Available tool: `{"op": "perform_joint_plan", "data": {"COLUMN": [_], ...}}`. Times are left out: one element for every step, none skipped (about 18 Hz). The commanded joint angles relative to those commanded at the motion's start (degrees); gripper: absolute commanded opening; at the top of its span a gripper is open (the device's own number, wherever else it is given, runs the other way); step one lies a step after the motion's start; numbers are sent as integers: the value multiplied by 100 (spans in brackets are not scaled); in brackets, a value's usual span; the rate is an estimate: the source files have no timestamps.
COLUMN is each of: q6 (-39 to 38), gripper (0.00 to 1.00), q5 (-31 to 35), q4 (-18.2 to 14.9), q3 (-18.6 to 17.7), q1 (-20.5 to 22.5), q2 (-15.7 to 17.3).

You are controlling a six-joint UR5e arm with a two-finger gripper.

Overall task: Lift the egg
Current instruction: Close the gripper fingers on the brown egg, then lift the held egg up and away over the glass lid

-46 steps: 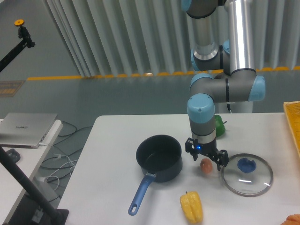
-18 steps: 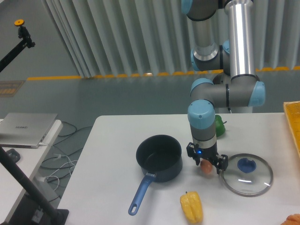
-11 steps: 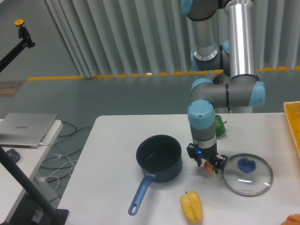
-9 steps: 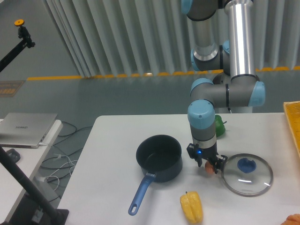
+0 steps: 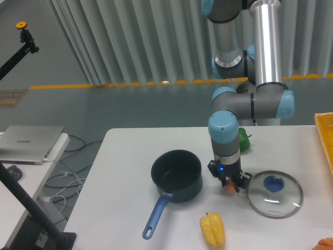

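over the last moments the tool [image 5: 229, 183] has drawn its two fingers in from a wide spread, and they now pinch the egg [image 5: 230, 186], which sits low on the desk [image 5: 130, 156] between the pot [image 5: 176, 175] and the glass lid [image 5: 274, 189]. the grip looks made, so lifting is probably next; the smooth egg could slip.

Pot [image 5: 176, 175] left, lid [image 5: 274, 193] right (close).
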Motion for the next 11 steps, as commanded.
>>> {"op": "perform_joint_plan", "data": {"q6": [-9, 0, 0, 0, 9, 9, 9, 44, 44, 53, 53], "gripper": [31, 28, 28, 28, 28, 25, 25, 25, 25, 25, 25], "q5": [0, 0, 0, 0, -9, 0, -9, -9, -9, -9, -9], "q4": [0, 0, 0, 0, 0, -9, 0, -9, -9, -9, -9], "q3": [9, 0, 0, 0, 0, 9, 9, 9, 26, 44, 53], "q1": [0, 0, 0, 0, 0, 0, 0, 9, 17, 18, 26], "q2": [0, 9, 9, 17, 26, 35, 44, 53, 61, 88, 140]}}
